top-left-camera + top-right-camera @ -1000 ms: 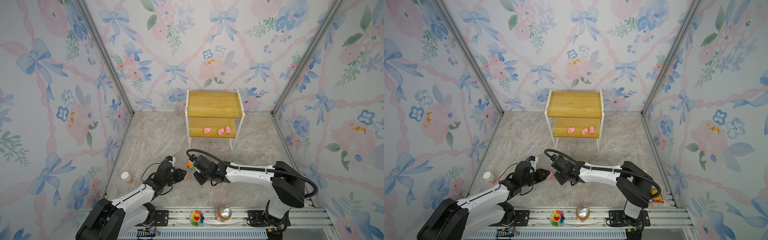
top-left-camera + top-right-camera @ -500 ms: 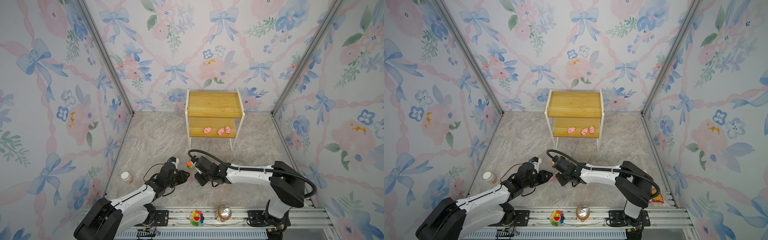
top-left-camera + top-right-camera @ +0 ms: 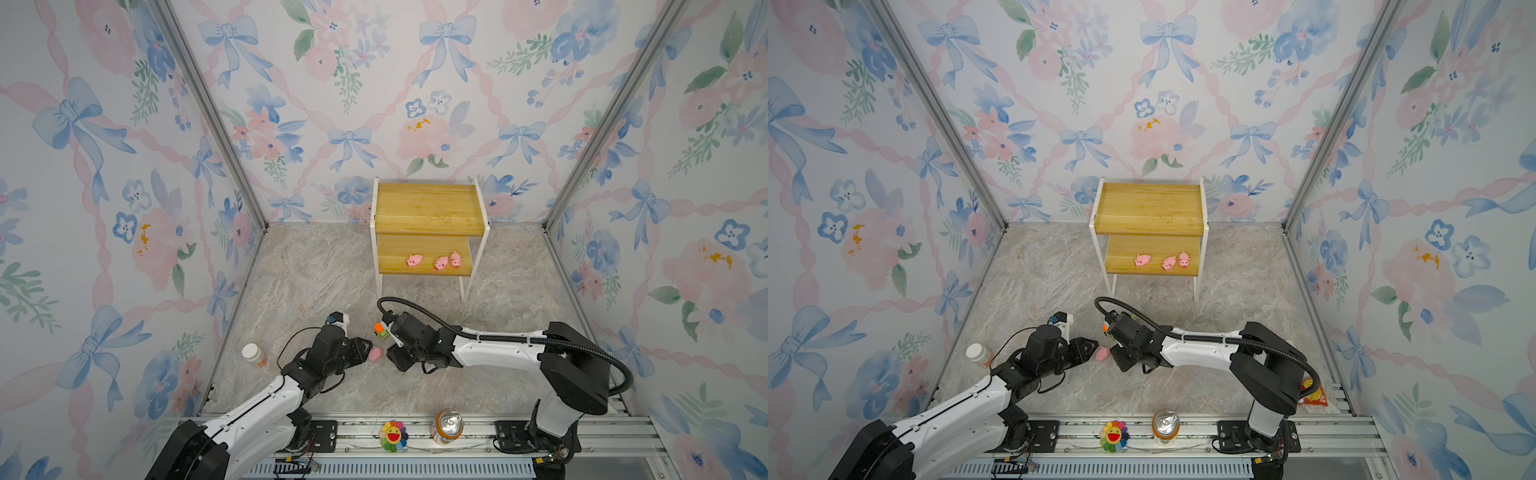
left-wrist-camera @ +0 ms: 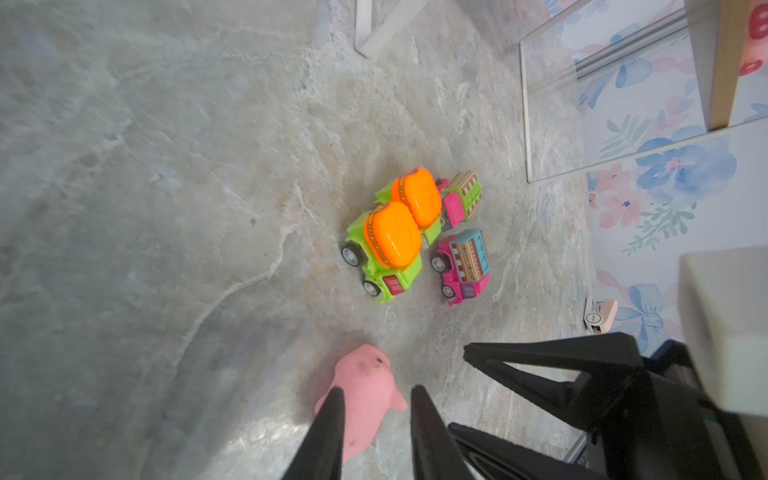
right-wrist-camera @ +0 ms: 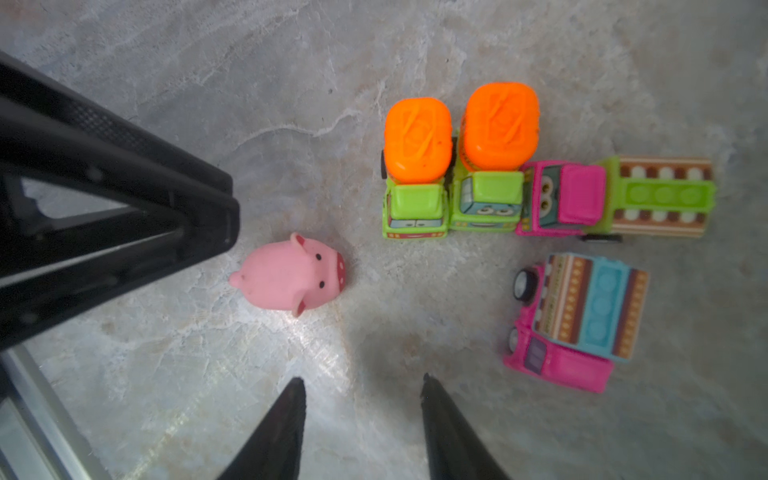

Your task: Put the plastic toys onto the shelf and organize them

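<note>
**While three pigs stand on the shelf, a fourth lies on the floor between two empty grippers**

The small pink rubber pig (image 5: pixel 286 274) rests on the grey marble-patterned floor (image 5: pixel 166 353), its red-dotted snout turned toward the trucks. Near it, a lime-green plastic truck with an orange top (image 5: pixel 415 166) and a second green truck (image 5: pixel 494 158) of the same kind stand side by side, touching. A pink truck with a green and brown striped top (image 5: pixel 615 195) touches the second green truck. A pink truck with a blue and brown striped top (image 5: pixel 582 320) sits a little apart, at an angle to the rest.

The left gripper (image 4: pixel 378 387) has its black fingers a narrow gap apart and grips nothing. Its tips hang over the pig's rear end; whether they touch it cannot be told. On the pig's other side, the right gripper (image 5: pixel 361 378) has its fingers well parted over bare floor, with nothing between them.

Farther back, in both top views, the two-tier shelf with yellow wooden boards and a white metal frame (image 3: pixel 428 208) (image 3: pixel 1150 208) stands against the rear wall. Three pink pigs (image 3: pixel 441 262) (image 3: pixel 1169 262) stand near the front of its lower board: one to the left, two close together to the right.

Along the front rail are a rainbow smiling flower (image 3: pixel 392 434) and a drink can (image 3: pixel 449 424). A white-capped bottle (image 3: pixel 252 354) stands by the left wall. A red snack packet (image 3: pixel 1312 395) lies behind the right arm's base.
</note>
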